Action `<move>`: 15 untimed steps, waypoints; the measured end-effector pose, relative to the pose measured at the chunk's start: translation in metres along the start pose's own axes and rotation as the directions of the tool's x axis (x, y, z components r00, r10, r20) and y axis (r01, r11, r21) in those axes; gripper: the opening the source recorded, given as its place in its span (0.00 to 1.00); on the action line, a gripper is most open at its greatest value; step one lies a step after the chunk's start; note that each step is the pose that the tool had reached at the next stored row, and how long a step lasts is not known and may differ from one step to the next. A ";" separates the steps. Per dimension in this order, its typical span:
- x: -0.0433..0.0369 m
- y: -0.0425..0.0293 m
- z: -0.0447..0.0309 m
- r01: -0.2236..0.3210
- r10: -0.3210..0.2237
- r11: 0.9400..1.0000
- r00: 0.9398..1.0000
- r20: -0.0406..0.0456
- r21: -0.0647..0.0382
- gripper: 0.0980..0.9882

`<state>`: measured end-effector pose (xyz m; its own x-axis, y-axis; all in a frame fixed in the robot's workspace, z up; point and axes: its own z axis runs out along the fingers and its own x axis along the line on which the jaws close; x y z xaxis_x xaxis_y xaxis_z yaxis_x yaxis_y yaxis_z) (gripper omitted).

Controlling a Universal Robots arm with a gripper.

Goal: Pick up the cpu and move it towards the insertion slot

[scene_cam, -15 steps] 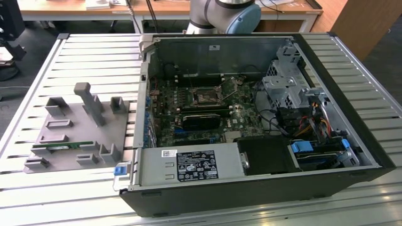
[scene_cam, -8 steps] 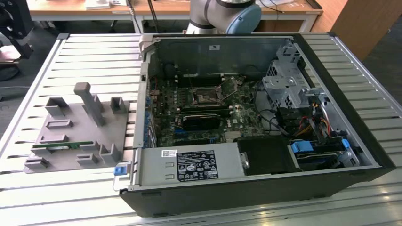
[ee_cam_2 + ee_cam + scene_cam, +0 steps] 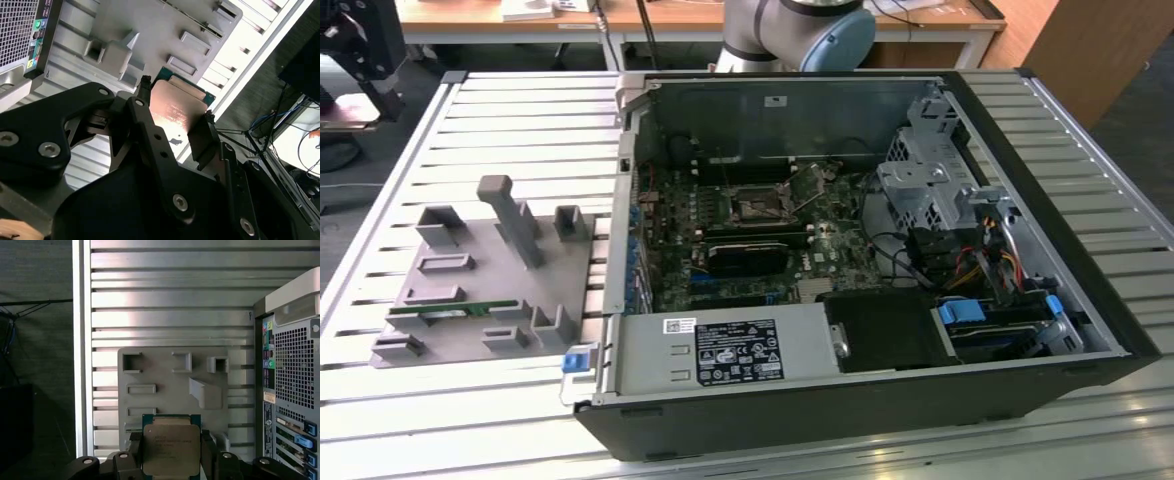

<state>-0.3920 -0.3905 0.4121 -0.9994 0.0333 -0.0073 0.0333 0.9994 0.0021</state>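
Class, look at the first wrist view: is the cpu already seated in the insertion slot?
No. The cpu sits between the gripper fingers, above the grey fixture plate.

You've got the square cpu with its brushed silver metal lid (image 3: 171, 449) catching a warm, glossy glare in the second wrist view, thin green board rim around it. Either side of the cpu, the matt black gripper (image 3: 172, 122) looks like anodised metal or hard plastic with shiny steel screw heads. Behind the cpu sits the matt grey plastic fixture tray (image 3: 165, 390), smooth and dull, resting on the ribbed silvery aluminium table (image 3: 520, 120) with a satin sheen. Right of the tray in the exterior view, the open black computer case (image 3: 1067, 300) shows bare grey sheet metal inside, a green circuit board, and the dark insertion slot with its silvery metal frame (image 3: 757, 205).
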 end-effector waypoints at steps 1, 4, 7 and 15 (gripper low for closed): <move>-0.0012 0.0006 0.0000 0.000 0.000 1.000 1.000 0.000 0.000 0.50; -0.0043 0.0023 0.0000 0.000 0.000 1.000 1.000 0.000 0.000 0.50; -0.0072 0.0048 0.0000 0.000 0.000 1.000 1.000 0.000 0.000 0.50; -0.0150 0.0130 0.0001 0.000 0.000 1.000 1.000 0.000 0.000 0.50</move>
<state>-0.3766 -0.3780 0.4122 -0.9994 0.0333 -0.0072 0.0333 0.9994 0.0020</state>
